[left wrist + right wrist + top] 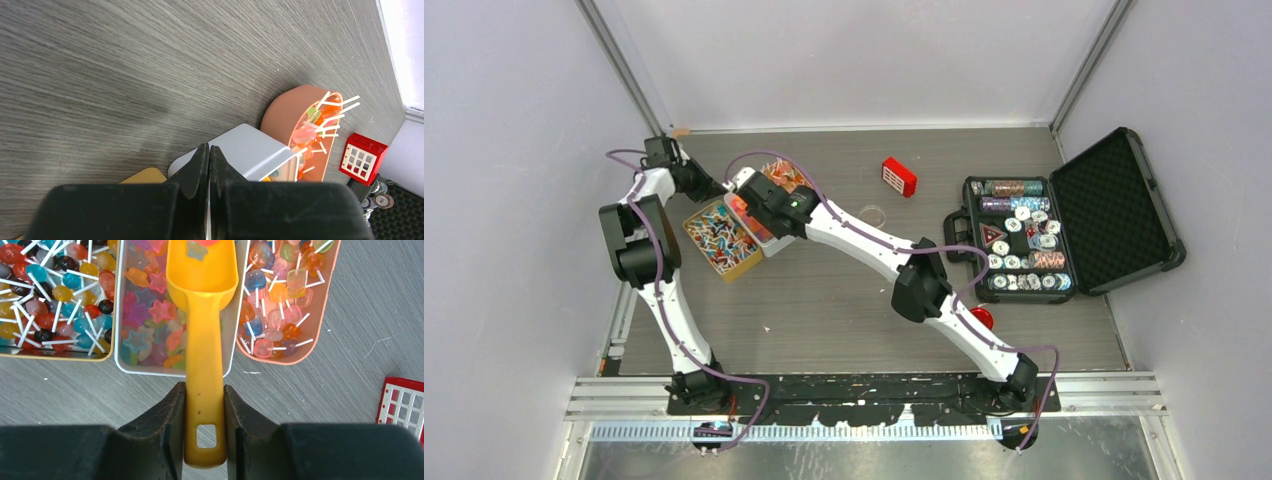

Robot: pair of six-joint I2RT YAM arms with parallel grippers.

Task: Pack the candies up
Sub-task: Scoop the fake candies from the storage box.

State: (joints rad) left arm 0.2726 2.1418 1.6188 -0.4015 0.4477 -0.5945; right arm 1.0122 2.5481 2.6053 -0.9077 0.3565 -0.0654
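1. The grey wood-grain table [824, 310] carries all items.
2. The black foam-lined case [1114, 205] lies open at 3 o'clock from the table centre. It holds rows of poker chips [1022, 212].
3. The right arm [924, 285] reaches from its base toward 10 o'clock. The left arm [639, 240] reaches toward 12 o'clock and bends in toward the trays.
4. Three trays sit side by side at 10 o'clock from the table centre:
   - the tan square tray [55, 355], nearest the left arm;
   - the white rectangular tray [250, 152], in the middle;
   - the salmon-orange oval tray [285, 115], on the side toward the case.
5. The right gripper [204, 390] is clamped on the handle of the yellow plastic scoop [204, 340]. In the right wrist view the scoop bowl sits over the white rectangular tray at 12 o'clock. A grey-blue star piece [196, 250] and a pink piece lie in the bowl.
6. The left gripper [209, 150] is clenched on nothing, jaws meeting. It sits just beside a corner of the white rectangular tray; contact cannot be determined.
7. The small red box [898, 176] stands at 1 o'clock from the table centre, apart from the trays.
8. The candies [150, 325] fill all three trays: round lollipops in the tan square tray, star gummies in the white rectangular tray, cube lollipops in the salmon-orange oval tray.
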